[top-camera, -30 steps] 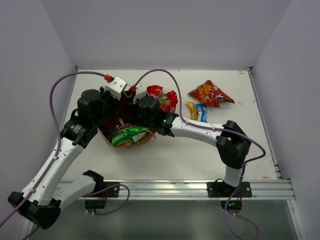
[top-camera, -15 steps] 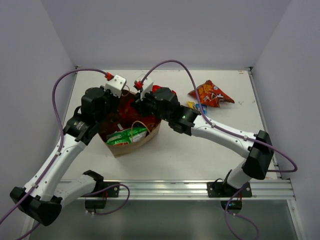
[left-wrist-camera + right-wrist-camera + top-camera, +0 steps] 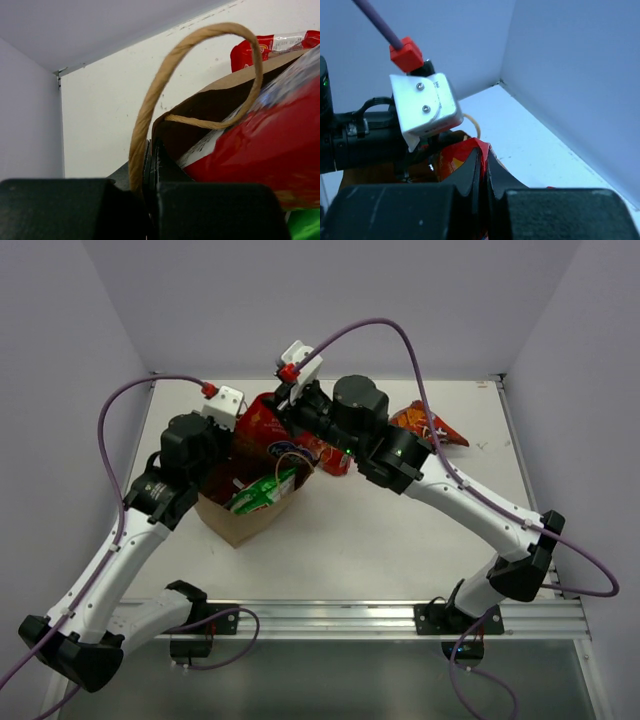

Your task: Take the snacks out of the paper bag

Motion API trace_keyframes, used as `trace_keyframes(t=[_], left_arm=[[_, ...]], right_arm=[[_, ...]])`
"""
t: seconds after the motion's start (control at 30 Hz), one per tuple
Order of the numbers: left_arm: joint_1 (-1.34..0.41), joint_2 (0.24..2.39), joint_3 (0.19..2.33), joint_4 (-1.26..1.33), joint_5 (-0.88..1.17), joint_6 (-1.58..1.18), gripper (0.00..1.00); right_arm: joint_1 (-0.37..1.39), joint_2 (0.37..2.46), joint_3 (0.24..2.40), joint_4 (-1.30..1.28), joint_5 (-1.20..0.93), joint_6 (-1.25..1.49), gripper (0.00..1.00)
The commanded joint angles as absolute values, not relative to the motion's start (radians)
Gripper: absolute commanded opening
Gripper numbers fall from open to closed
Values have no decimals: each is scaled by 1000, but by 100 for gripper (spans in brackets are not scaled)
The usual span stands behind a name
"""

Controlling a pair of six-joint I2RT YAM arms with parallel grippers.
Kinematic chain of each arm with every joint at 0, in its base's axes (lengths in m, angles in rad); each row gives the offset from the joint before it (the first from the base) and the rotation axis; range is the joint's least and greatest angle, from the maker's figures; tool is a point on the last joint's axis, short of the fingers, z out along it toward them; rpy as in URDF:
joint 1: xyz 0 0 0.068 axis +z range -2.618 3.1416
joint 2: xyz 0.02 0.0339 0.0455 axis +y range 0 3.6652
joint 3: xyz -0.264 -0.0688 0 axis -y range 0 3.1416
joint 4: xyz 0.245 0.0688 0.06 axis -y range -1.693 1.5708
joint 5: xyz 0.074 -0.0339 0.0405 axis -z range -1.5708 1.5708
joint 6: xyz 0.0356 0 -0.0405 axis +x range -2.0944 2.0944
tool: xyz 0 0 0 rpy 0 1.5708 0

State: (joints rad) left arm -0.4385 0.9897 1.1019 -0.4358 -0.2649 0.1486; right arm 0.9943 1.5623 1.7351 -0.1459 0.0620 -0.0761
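**Big red packet pinched at the bag mouth**

Top view: the paper bag [image 3: 243, 522] stands mouth up on the table [image 3: 400, 560], about 9 o'clock from table centre.

The left gripper [image 3: 151, 159] is narrow, its fingers pressed together on the bag's rim at the 10 o'clock corner. A twisted paper handle [image 3: 150, 100] loops up just over them.

The right gripper [image 3: 482, 156] reaches in from 3 o'clock. Its fingers are closed on the top edge of the big red packet [image 3: 262, 428].

That packet sticks up out of the bag mouth on the 12 o'clock side, with its blue logo showing. Its lower part is behind the rim; I cannot tell how deep it goes.

A green-and-white packet [image 3: 263, 491] lies tilted in the mouth toward 4 o'clock.

A small red packet [image 3: 327, 456] sits on the table just beside the bag, at its 2 o'clock.

An orange packet [image 3: 432, 426] lies well apart from the bag, toward 1 o'clock of the table. It is partly hidden behind the right arm.
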Motion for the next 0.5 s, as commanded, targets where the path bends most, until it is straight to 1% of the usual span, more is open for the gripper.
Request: trace_keyframes(t=[0.0, 0.2, 0.3, 0.47], left_arm=[[-436, 971, 1143, -400, -347, 127, 0], [-436, 980, 1143, -402, -417, 138, 0], [-434, 988, 1141, -399, -459, 153, 0], [-431, 1005, 1135, -385, -508, 169, 0]], right_arm=[[988, 1459, 1900, 18, 141, -189, 0], [953, 1456, 2019, 3, 245, -293, 0], [914, 1422, 2016, 3, 262, -299, 0], [868, 1293, 1953, 3, 305, -287, 0]])
